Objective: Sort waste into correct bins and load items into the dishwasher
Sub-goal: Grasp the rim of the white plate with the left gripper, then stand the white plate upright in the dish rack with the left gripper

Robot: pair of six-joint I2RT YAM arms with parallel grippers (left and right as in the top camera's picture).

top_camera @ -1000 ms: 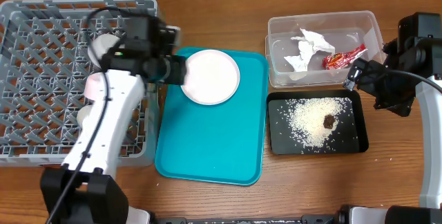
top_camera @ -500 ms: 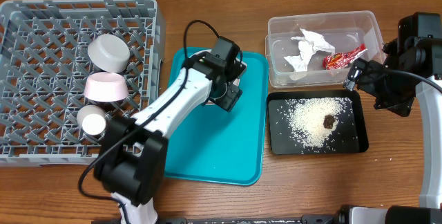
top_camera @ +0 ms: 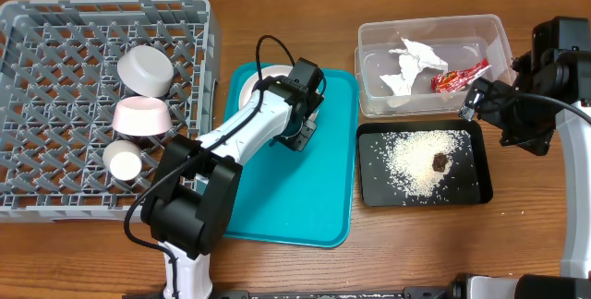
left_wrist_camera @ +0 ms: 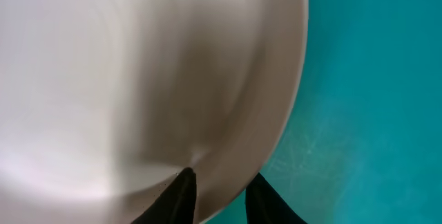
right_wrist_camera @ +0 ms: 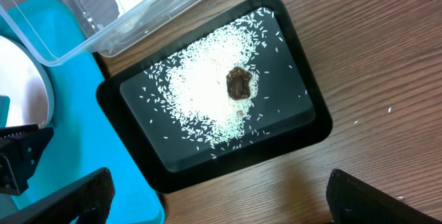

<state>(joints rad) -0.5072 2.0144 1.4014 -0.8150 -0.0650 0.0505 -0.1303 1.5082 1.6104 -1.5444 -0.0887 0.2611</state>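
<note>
Two fingertips (left_wrist_camera: 181, 196) of left hand (left_wrist_camera: 219, 193) astride white plate (left_wrist_camera: 138, 72) rim — grip uncertain — teal tray (left_wrist_camera: 373, 99) surface alongside.

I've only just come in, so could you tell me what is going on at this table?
The left gripper straddles the plate's rim on the teal tray; whether it is clamped is unclear. A grey bowl, a pink bowl and a cup sit in the rack. Tissue and a wrapper lie in the tub, rice and a scrap on the black tray. The right gripper hangs open near it.
</note>
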